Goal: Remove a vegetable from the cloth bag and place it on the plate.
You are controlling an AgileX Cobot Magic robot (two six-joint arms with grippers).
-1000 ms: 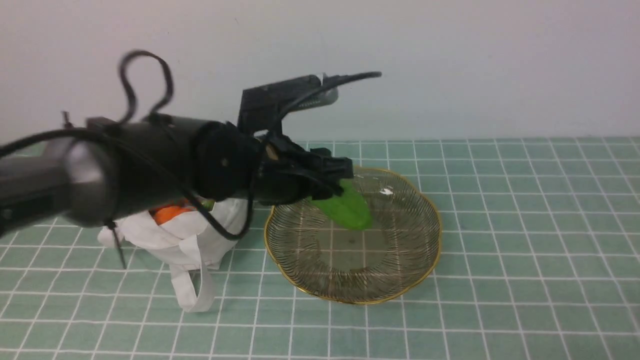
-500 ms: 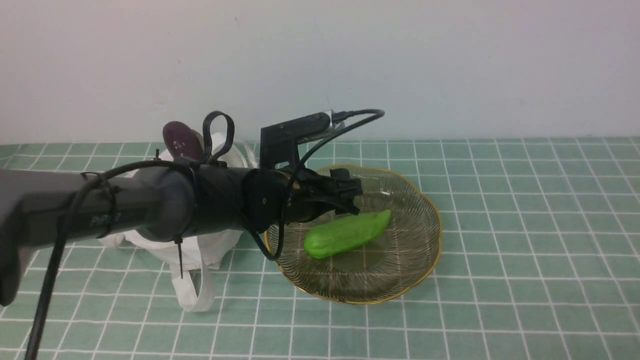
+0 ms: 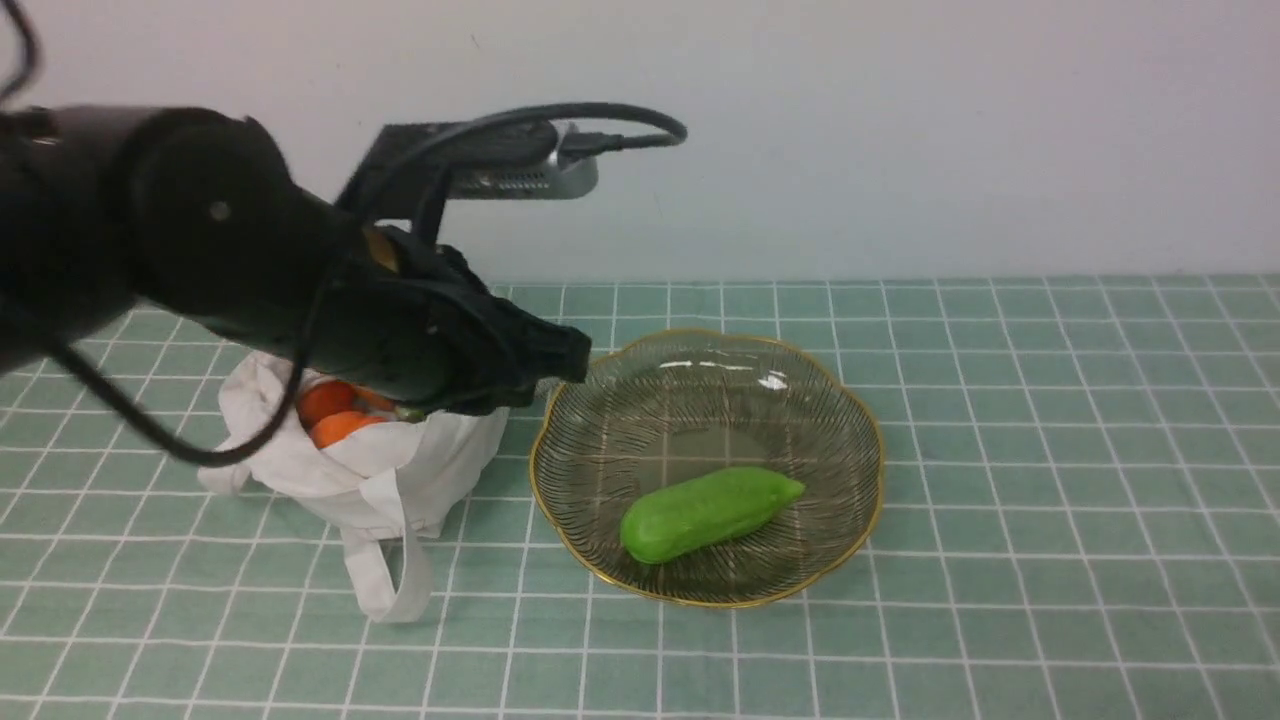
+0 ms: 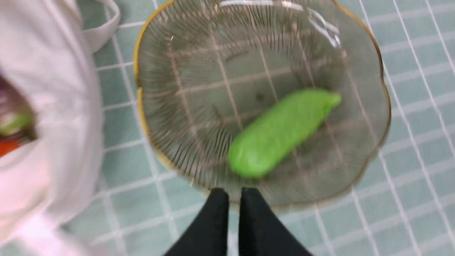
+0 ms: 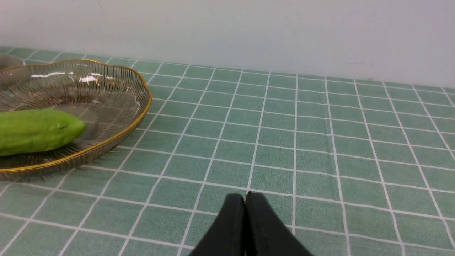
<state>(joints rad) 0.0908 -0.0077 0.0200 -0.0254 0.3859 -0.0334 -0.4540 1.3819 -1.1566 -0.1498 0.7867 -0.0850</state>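
Note:
The green vegetable (image 3: 710, 512) lies on its side in the near part of the glass plate (image 3: 860, 420), tapered end to the right. It also shows in the left wrist view (image 4: 280, 131) and the right wrist view (image 5: 32, 131). My left gripper (image 3: 575, 365) hangs above the plate's left rim, next to the white cloth bag (image 3: 400, 470). Its jaws (image 4: 233, 193) are nearly together with only a thin gap and hold nothing. My right gripper (image 5: 245, 195) is shut and empty, low over the table to the right of the plate (image 5: 135, 106). It does not show in the front view.
Orange pieces (image 3: 335, 425) sit in the open mouth of the bag (image 4: 67, 106). The bag's loop handle (image 3: 385, 590) hangs toward the table's front. My left arm (image 3: 200, 260) covers the back of the bag. A green checked cloth (image 3: 1050, 500) covers the table, and a wall stands behind it.
My left gripper let go of the vegetable, which settled toward the plate's near side. The gripper closed, rose and drew back left toward the bag.

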